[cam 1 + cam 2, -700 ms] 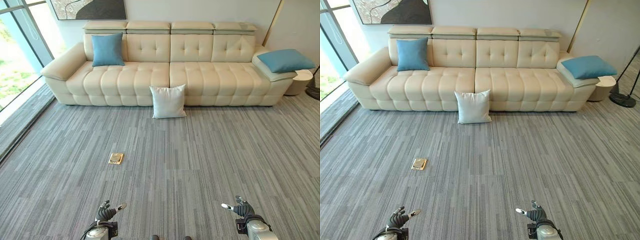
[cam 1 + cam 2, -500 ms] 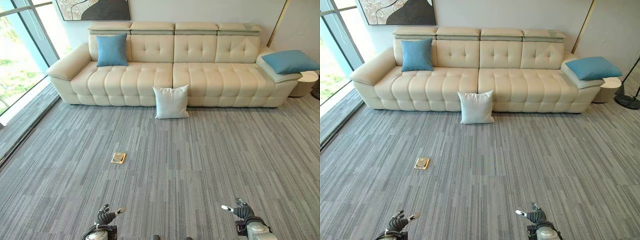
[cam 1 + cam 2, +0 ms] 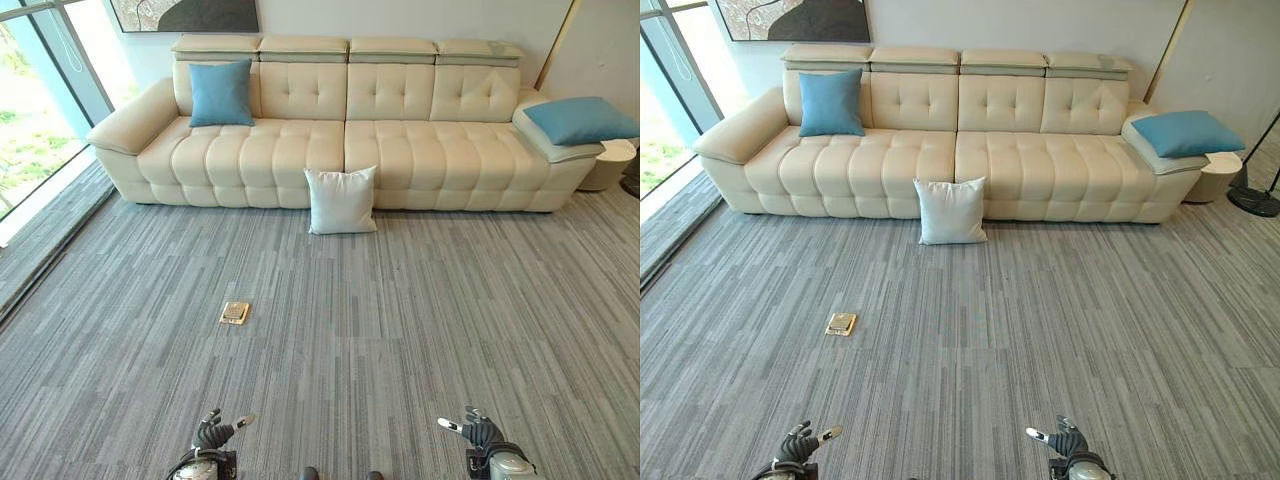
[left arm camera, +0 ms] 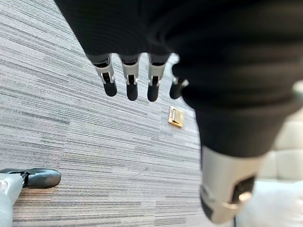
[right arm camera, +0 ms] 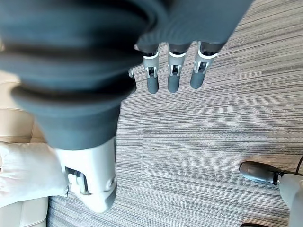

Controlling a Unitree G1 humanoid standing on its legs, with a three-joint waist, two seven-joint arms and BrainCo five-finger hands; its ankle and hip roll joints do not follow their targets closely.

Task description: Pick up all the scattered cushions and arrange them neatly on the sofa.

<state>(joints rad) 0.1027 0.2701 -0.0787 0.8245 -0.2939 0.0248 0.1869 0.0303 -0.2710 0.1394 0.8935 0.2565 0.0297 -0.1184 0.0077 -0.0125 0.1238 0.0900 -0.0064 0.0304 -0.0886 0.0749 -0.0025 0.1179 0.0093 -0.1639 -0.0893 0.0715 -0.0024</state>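
Okay, I count three cushions from up here. One blue cushion [image 3: 220, 92] stands upright against the backrest at the left end of the cream sofa [image 3: 400, 150]. A second blue cushion [image 3: 581, 120] lies flat on the sofa's right armrest. The third, a white cushion [image 3: 341, 201], is down on the grey carpet [image 3: 400, 320], standing on edge and leaning against the front of the sofa near its middle. So that's two on the sofa, one on the floor.

One small brass floor plate [image 3: 234, 313] sits in the carpet, well apart from the sofa. One dark framed picture [image 3: 185, 14] hangs on the wall above the sofa's left end. No readable writing anywhere I can see.

My left hand [image 4: 132, 78] hangs over the carpet, fingers straight and relaxed, holding nothing. My right hand [image 5: 173, 71] is the same: fingers extended, empty. Both show low at the near edge of the head view, well apart from every cushion.
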